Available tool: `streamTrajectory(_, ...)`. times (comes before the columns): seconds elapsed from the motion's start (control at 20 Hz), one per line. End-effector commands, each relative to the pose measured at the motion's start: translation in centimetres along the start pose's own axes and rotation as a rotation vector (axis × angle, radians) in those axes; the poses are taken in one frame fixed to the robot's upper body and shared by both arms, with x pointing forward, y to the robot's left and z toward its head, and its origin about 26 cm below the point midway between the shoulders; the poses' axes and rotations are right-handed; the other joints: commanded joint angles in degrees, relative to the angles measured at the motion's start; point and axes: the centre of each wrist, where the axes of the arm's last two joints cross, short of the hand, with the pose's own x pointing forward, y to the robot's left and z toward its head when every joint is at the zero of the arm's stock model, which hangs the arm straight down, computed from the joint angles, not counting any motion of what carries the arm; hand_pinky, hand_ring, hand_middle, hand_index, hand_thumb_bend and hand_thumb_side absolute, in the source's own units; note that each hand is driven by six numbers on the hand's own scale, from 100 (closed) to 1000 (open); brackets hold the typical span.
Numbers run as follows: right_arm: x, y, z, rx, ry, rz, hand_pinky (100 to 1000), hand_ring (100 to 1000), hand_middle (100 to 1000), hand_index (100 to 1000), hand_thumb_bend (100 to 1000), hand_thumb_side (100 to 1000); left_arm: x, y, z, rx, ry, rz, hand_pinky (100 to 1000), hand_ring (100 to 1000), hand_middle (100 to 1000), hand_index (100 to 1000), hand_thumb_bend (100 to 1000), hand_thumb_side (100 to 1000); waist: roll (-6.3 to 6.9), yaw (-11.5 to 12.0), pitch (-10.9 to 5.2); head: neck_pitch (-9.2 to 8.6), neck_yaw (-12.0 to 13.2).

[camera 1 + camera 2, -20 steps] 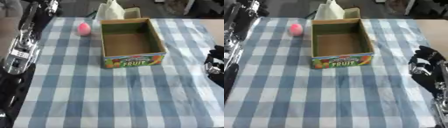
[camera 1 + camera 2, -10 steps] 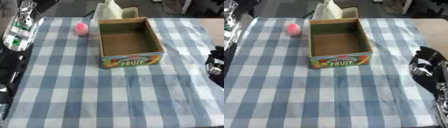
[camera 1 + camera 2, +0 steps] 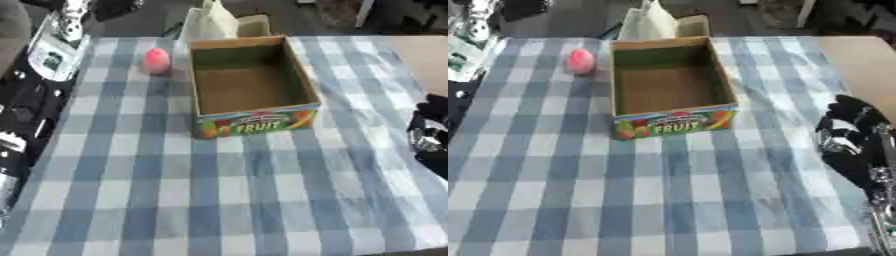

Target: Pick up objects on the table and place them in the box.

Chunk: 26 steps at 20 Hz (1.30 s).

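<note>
— What is lying under everything?
— A blue-and-white checked tablecloth (image 3: 219, 200) is covering the table, whose bare tan top (image 3: 859, 65) is showing at two o'clock.
— And beyond?
— Dark floor (image 3: 149, 20) is showing at twelve o'clock.

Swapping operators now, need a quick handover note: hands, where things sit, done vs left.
Left hand: at the upper left, near the table's far left corner.
Right hand: at the right edge of the table, holding nothing; whether its fingers are open is not readable.
Pink object: on the checked cloth, just left of the box's far end, not touching it.
Fruit box: centre of the table, looks empty inside.
Done: nothing in the box yet.
Left: pick the pink object and put it in the box.
</note>
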Motion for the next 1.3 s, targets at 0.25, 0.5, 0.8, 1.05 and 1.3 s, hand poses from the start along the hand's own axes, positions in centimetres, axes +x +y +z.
streamTrajectory(0.25, 0.8, -0.3, -0.6, 0.023, -0.034, 0.008, 571, 766, 706, 820, 100, 100, -1.9, -1.4, -0.9, -0.001, 0.143, -0.136, 688, 628, 622, 754, 414, 370, 0.27, -1.75, -0.78, -0.91, 0.69)
streamTrajectory(0.5, 0.8, -0.3, -0.6, 0.025, -0.035, 0.006, 571, 765, 705, 820, 100, 100, -4.9, -2.8, -0.2, -0.020, 0.230, -0.244, 674, 621, 629, 753, 501, 328, 0.20, -3.00, -0.55, -1.14, 0.65)
streamTrajectory(0.8, 0.8, -0.2, -0.6, 0.026, -0.035, 0.003, 570, 765, 705, 820, 100, 100, -7.3, -4.1, 0.8, -0.036, 0.290, -0.364, 653, 609, 624, 753, 559, 294, 0.46, -3.06, -0.54, -1.12, 0.50)
streamTrajectory(1.05, 0.8, -0.3, -0.6, 0.022, -0.033, 0.004, 570, 765, 706, 820, 100, 100, -7.3, -4.7, 0.9, -0.060, 0.290, -0.420, 652, 605, 622, 756, 604, 345, 0.45, -2.93, -0.53, -1.09, 0.40)
streamTrajectory(1.3, 0.8, -0.3, -0.6, 0.022, -0.033, 0.002, 570, 765, 706, 820, 100, 100, -6.7, -4.8, 0.7, -0.117, 0.262, -0.472, 628, 530, 557, 702, 556, 142, 0.41, -2.78, -0.49, -1.06, 0.35)
